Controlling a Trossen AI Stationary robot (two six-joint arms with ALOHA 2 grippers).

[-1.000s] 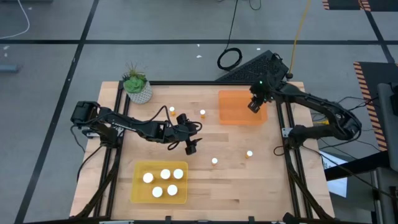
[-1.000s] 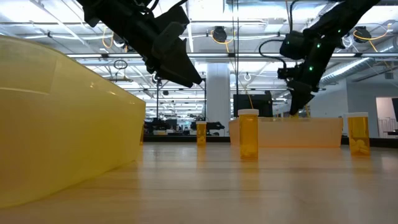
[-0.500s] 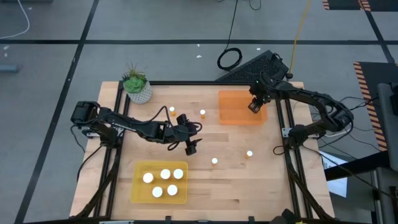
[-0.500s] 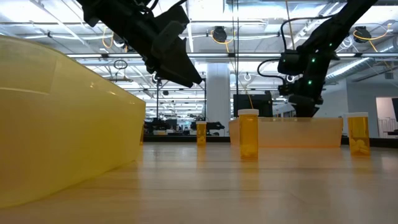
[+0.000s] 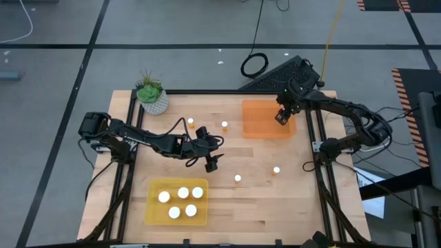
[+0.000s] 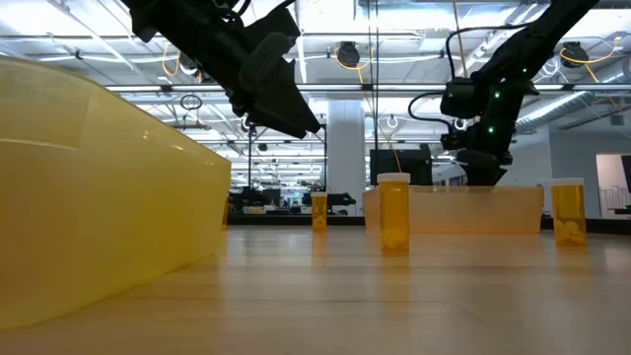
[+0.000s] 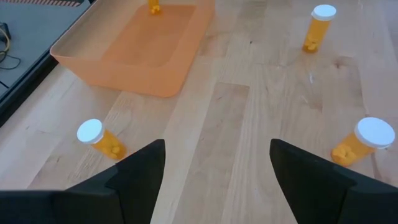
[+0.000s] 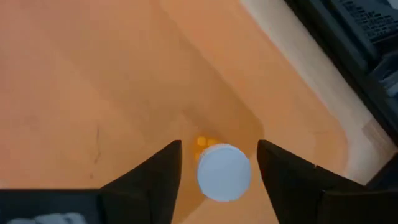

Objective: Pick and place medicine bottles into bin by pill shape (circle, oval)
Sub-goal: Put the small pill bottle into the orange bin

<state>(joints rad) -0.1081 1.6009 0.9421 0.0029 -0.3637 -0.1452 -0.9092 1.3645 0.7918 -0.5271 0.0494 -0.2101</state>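
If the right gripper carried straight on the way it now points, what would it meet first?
Most likely the white-capped medicine bottle standing between its open fingers, then the orange tray floor below it. The right gripper hangs over that tray's right end; how much gap remains above the cap is unclear.

no readable text, labels or numbers anywhere.
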